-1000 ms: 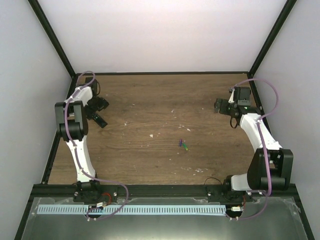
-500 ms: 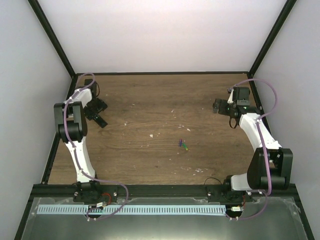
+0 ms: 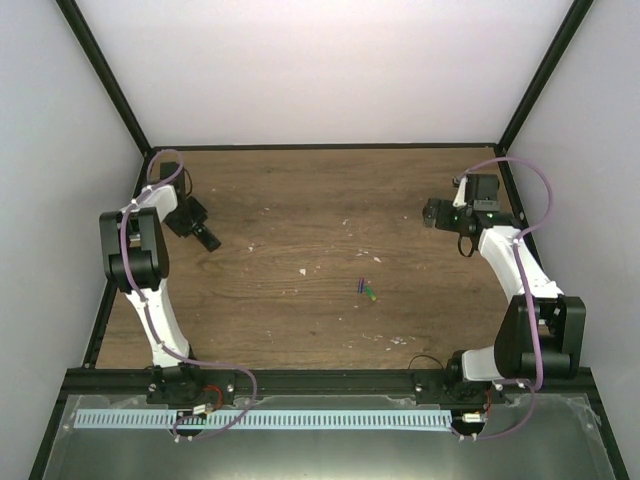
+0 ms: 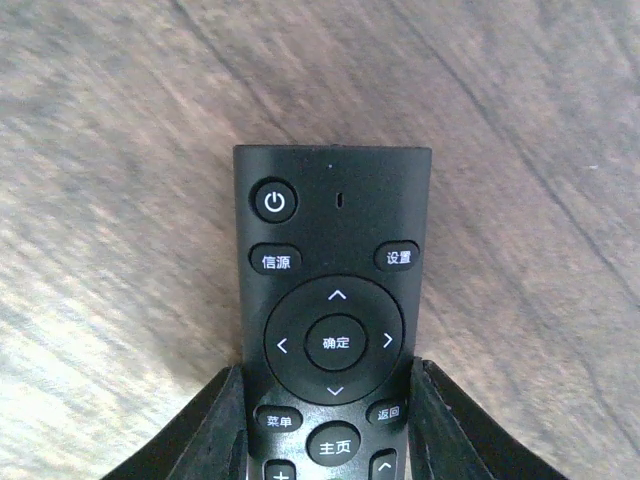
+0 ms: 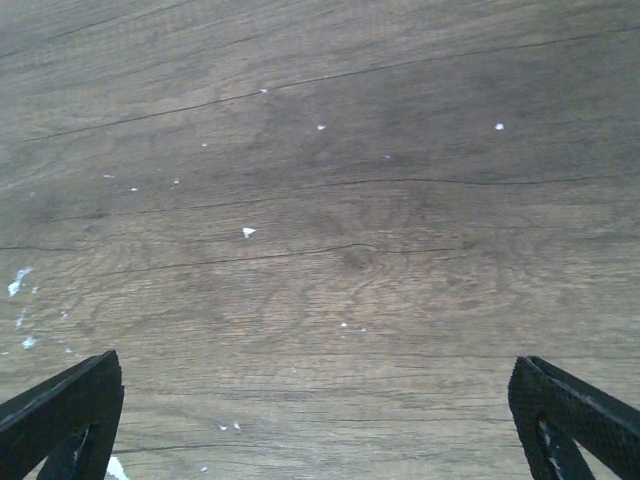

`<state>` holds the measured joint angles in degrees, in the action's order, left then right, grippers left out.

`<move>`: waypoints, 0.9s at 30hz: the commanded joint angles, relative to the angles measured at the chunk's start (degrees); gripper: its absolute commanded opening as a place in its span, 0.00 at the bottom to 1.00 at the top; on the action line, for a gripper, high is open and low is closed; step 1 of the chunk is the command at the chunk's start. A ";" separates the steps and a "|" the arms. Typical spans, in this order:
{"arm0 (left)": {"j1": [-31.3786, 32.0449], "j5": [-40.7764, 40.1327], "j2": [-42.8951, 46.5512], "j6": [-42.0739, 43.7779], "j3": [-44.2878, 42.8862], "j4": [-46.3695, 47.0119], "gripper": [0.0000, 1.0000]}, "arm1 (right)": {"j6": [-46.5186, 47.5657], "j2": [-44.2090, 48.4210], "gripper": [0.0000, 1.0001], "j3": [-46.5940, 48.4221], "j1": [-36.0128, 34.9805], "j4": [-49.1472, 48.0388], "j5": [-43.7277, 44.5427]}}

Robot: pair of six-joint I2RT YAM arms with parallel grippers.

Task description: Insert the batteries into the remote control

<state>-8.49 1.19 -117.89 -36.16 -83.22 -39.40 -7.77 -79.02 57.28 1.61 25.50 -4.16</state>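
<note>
The brown wood-grain tabletop (image 3: 300, 200) is scattered with pale specks (image 5: 248, 232). Toward its far left side, the left hand (image 4: 328, 372) grasps the slim black rectangular remote control (image 4: 333, 250), one finger against each long side, with the button face toward the wrist camera. The right hand (image 5: 315, 365) hangs released, fingers wide apart, above the wood near the right edge. The tiny blue-purple cylindrical battery (image 3: 361, 285) and the tiny green cylindrical battery (image 3: 371, 295) lie just beside each other mid-tabletop, well apart from both hands.

You are looking at a brown wood-grain worktop (image 3: 300, 200) dotted with small pale specks of debris (image 3: 303, 271), mostly across its middle. Plain white walls (image 3: 320, 70) close it in on three sides, with black metal struts (image 3: 100, 70) at the corners.
</note>
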 commanded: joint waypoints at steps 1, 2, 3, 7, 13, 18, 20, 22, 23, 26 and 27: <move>0.37 7.37 -2.86 0.46 3.16 3.10 0.27 | 1.22 0.78 1.00 0.20 -1.08 -1.71 -5.49; 0.36 7.82 -2.63 0.87 3.47 3.55 0.25 | 1.26 0.86 1.00 0.01 -1.41 -2.28 -6.85; 0.39 8.23 -2.19 1.31 4.15 4.42 0.23 | 1.29 0.87 1.00 -0.12 -1.78 -2.68 -8.42; 0.34 11.44 3.03 2.63 10.03 11.31 0.18 | 0.97 0.25 1.00 -0.31 -3.96 -4.94 -15.11; 2.66 14.47 10.33 8.39 12.43 14.31 0.13 | -3.60 -1.85 1.00 -0.67 -7.52 -11.91 -29.94; 8.85 16.82 16.76 11.78 12.42 13.19 0.13 | -8.16 -5.39 1.00 0.95 -13.35 -16.65 -35.88; 12.01 18.21 18.93 11.27 12.37 12.62 0.12 | -8.86 -7.49 1.00 2.51 -16.57 -16.74 -36.96; 14.30 19.55 20.89 10.24 12.57 12.49 0.12 | -9.89 -9.32 1.00 3.45 -19.52 -17.42 -37.62; 15.45 19.74 21.69 9.64 12.54 12.20 0.12 | -10.49 -9.98 1.00 3.68 -20.92 -18.06 -37.85; 18.38 20.58 24.27 7.60 13.53 11.90 0.11 | -11.80 -11.23 1.00 3.81 -25.06 -20.37 -37.85; 19.29 21.05 25.12 6.72 14.26 12.22 0.11 | -12.24 -11.50 1.00 3.81 -26.21 -21.20 -37.97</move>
<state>8.82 19.75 -95.39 -27.14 -70.37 -26.72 -17.19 -90.04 58.35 -20.71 8.49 -39.46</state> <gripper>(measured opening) 0.392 0.997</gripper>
